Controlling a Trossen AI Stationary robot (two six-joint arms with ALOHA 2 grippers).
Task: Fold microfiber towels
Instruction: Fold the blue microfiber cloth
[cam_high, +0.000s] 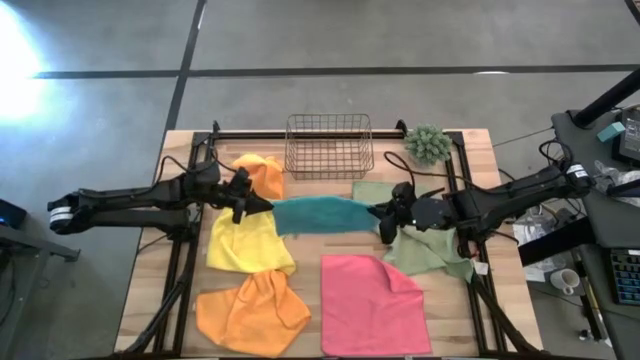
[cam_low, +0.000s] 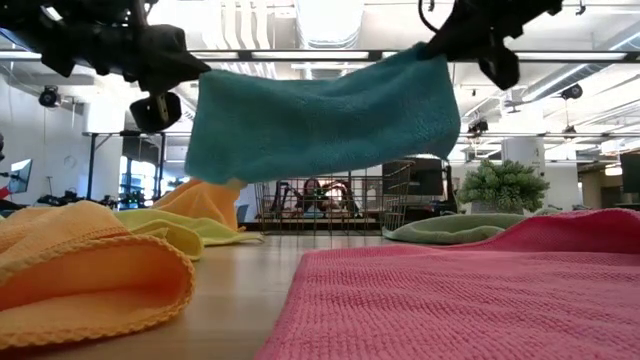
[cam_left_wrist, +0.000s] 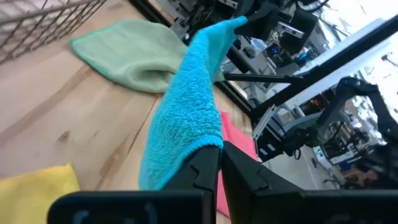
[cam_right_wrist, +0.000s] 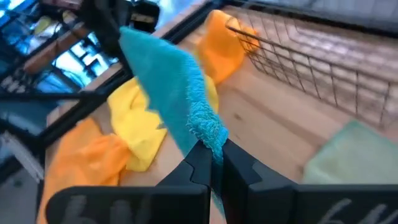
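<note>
Teal towel (cam_high: 318, 214) hangs stretched in the air over the table's middle, its long axis running straight from the left gripper (cam_high: 252, 203) to the right gripper (cam_high: 385, 212), each clamped on one end. Neither arm is nearer; it probably sags a little between them, above the pink towel (cam_high: 372, 303)

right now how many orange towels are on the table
2. One orange towel lies at the back left, beside the wire basket; the other orange towel lies crumpled at the front left corner. None seems hidden.
</note>
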